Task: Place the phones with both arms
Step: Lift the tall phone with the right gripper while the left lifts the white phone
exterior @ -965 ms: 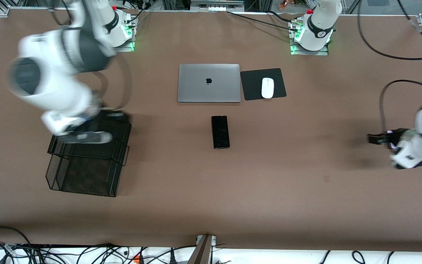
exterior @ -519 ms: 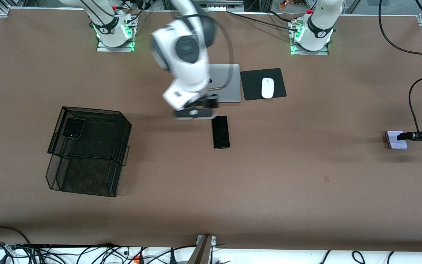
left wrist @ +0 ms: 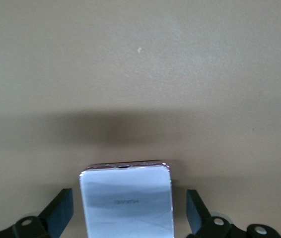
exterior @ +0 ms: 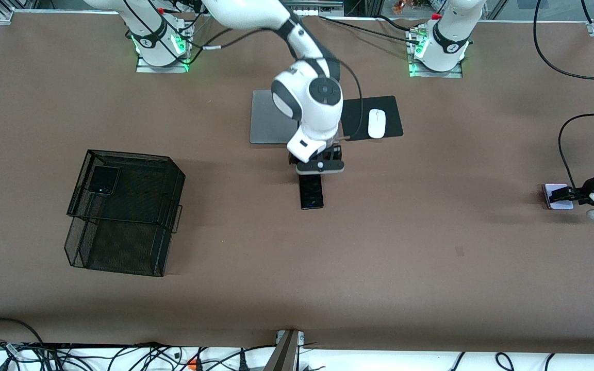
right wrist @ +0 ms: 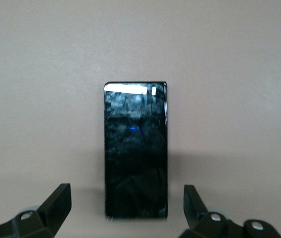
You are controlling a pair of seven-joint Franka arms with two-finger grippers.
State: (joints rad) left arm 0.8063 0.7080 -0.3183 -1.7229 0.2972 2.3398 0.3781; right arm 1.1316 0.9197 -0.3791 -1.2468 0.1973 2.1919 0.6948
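Right gripper (exterior: 319, 172) hung spread over the slab phone (exterior: 311, 191), which lay on the surface (exterior: 405, 257) just nearer the camera than the laptop (exterior: 268, 118). Left gripper (exterior: 560, 196) sat spread astride the lilac phone (exterior: 555, 198), well toward the left arm's end from the laptop. Flip phone (exterior: 103, 180) lay on the mesh basket (exterior: 121, 216), toward the right arm's end.

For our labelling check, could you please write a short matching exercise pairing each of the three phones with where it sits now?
Things:
1. small squarish black flip phone
2. long black slab phone
3. small squarish pale lilac-white phone

Places:
A. between the open fingers of the left claw
B. on the black wire-mesh basket
C. under the open right claw, nearer the front camera than the grey laptop

Pairs: 1-B, 2-C, 3-A
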